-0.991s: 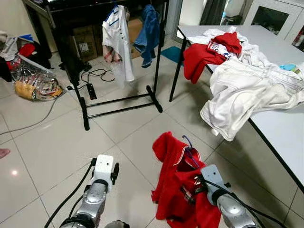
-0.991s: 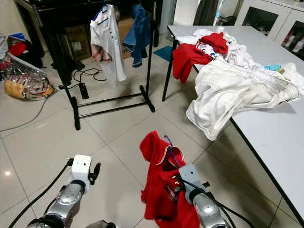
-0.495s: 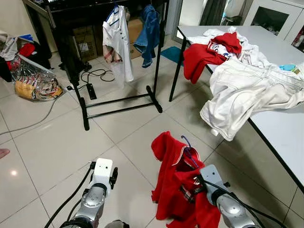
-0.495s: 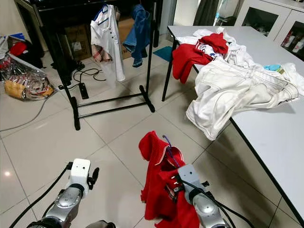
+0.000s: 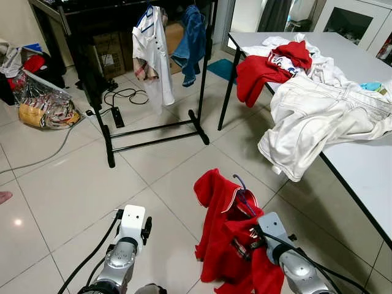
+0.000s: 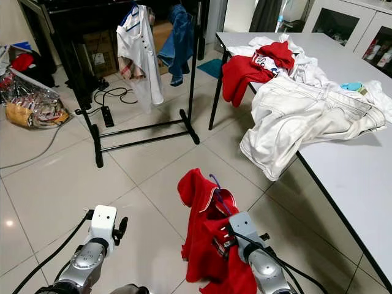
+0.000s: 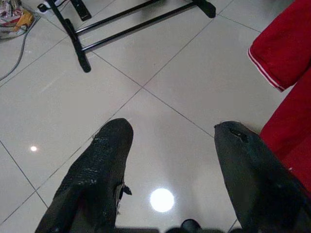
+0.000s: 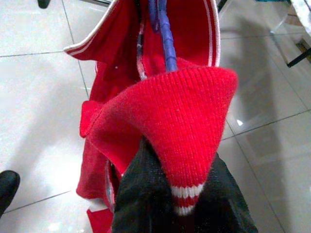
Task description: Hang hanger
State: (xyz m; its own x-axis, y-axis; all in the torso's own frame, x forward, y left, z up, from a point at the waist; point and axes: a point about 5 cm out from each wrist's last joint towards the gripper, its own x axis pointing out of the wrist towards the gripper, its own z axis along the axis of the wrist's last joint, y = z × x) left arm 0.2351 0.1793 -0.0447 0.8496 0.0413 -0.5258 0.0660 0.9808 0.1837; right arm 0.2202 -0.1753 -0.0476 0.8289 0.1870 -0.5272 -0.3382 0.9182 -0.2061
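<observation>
— What is held, and by which arm?

— A red garment (image 5: 228, 239) on a purple hanger (image 5: 243, 194) is carried by the right claw (image 5: 256, 234), whose fingers are closed on red cloth in the right wrist view. The hanger's hook is seen just beyond that claw, pointing up and away. The left claw (image 7: 170, 160) is held spread and empty over bare floor, beside the garment.

— And where is it to be hung?

— The black clothes rack (image 5: 153, 131) is placed well ahead of both claws and toward the left. Its rail is judged to run crosswise, already carrying a white shirt (image 5: 152, 52) and a denim piece (image 5: 191, 41). The carrying right arm is judged slightly farther from it.
</observation>
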